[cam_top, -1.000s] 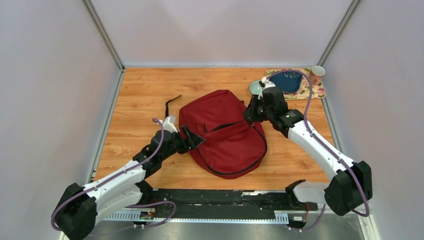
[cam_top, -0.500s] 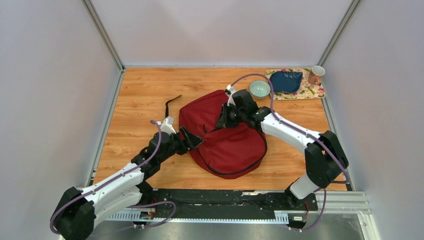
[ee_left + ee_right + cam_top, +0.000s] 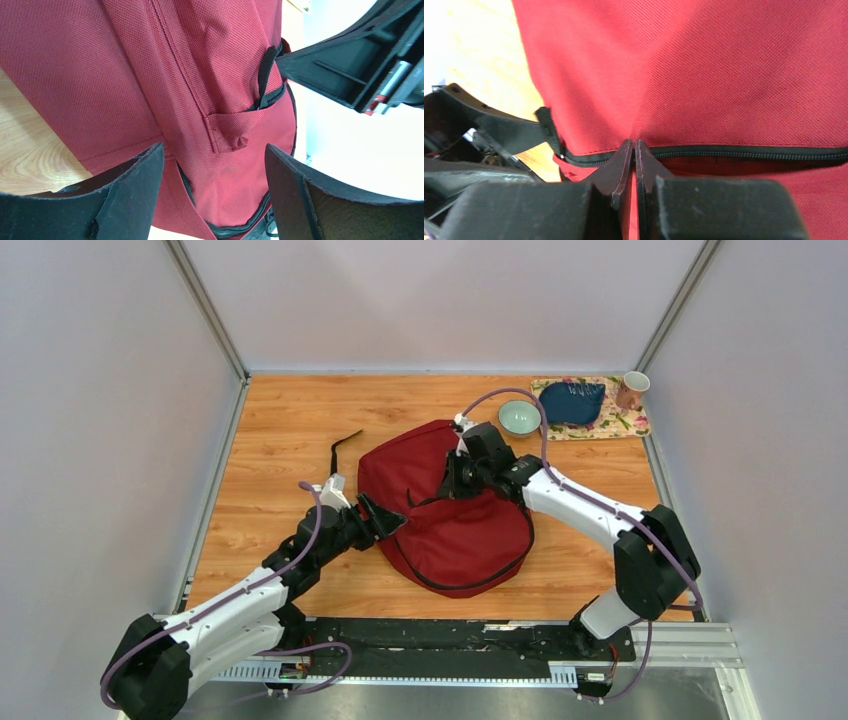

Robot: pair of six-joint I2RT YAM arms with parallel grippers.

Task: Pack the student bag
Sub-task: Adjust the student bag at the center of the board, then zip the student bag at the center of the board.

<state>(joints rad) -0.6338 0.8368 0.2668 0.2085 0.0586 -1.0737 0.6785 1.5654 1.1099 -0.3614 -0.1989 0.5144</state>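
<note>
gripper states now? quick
Left gripper: open, at the bag edge.
Right gripper: closed at the bag's zipper; grip on it unclear.

The backpack (image 3: 455, 525) lies in the middle of the table (image 3: 290, 420), with a strap (image 3: 340, 448) stretched out on the boards to its left and slightly behind. The left gripper (image 3: 384, 519) is at the backpack's left edge, fingers either side of the fabric, and the right gripper (image 3: 446, 487) rests on top at the zipper (image 3: 749, 152). Behind and to the right stands a bowl (image 3: 519, 418), and beyond it, in the far right corner, a mat (image 3: 628, 424) carries a pouch (image 3: 572, 402) and a cup (image 3: 631, 390).
</note>
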